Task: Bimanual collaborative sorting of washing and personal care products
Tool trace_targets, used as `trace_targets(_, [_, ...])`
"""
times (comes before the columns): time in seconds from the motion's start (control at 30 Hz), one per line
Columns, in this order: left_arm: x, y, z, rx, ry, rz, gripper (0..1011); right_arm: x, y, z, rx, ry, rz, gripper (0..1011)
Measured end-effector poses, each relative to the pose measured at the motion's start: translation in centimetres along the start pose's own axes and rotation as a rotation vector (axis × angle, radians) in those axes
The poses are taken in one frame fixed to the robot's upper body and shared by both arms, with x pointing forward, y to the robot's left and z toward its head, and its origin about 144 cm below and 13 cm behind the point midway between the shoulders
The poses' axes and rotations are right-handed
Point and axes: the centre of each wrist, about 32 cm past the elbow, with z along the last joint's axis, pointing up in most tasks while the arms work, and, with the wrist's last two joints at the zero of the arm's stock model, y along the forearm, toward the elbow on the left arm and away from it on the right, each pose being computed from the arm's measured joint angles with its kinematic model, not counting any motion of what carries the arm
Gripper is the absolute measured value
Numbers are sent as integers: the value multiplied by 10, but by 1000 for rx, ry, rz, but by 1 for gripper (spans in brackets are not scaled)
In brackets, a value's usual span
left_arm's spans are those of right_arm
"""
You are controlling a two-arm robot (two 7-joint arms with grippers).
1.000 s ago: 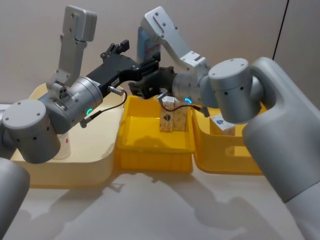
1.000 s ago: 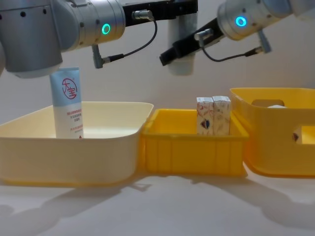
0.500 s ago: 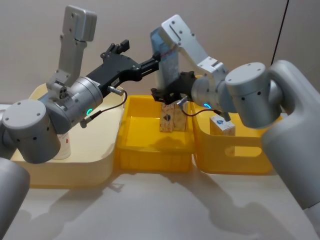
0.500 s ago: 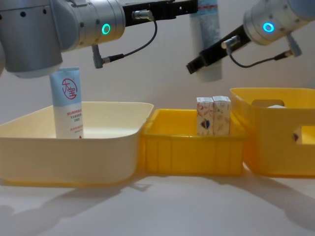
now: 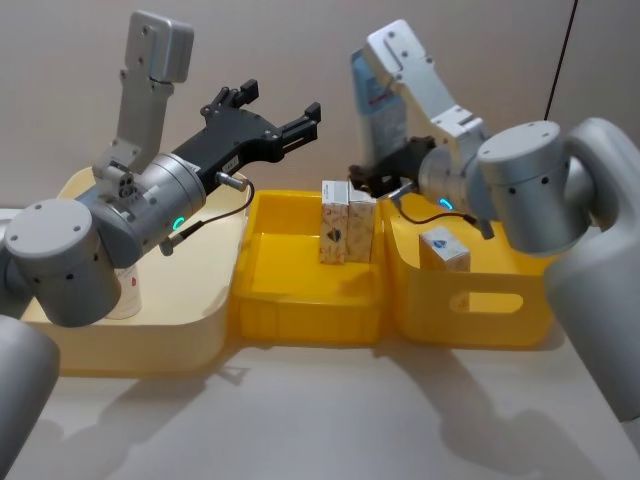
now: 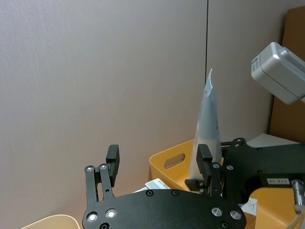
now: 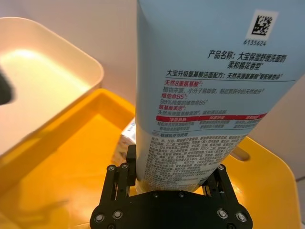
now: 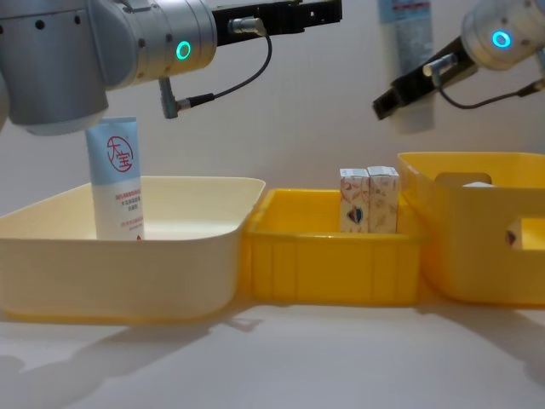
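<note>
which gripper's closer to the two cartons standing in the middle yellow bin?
Right. The right gripper, shut on a blue tube, hangs just above and right of the cartons. The left gripper is open, higher up on their left.

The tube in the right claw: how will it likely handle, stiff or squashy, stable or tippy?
The tube is probably soft-walled, so the right claw, shut low on it near the cap end, may dent it. Its body tapers to a flat crimp, seen edge-on in the left wrist view, so it could sway. Set down on its cap like the tube in the cream bin, it looks tall and tippy.
</note>
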Motion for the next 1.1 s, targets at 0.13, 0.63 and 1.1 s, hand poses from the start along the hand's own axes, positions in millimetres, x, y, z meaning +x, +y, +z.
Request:
trace_targets(0.13, [0, 0, 0, 0, 0, 0, 1003, 4, -2, 0, -12, 21, -47, 660])
trace_targets(0.63, [0, 0, 0, 0, 0, 0, 1004, 30, -7, -2, -74, 111, -252, 660])
trace_targets(1.1, [0, 0, 0, 0, 0, 0, 1004, 55, -2, 6, -211, 170, -298, 660])
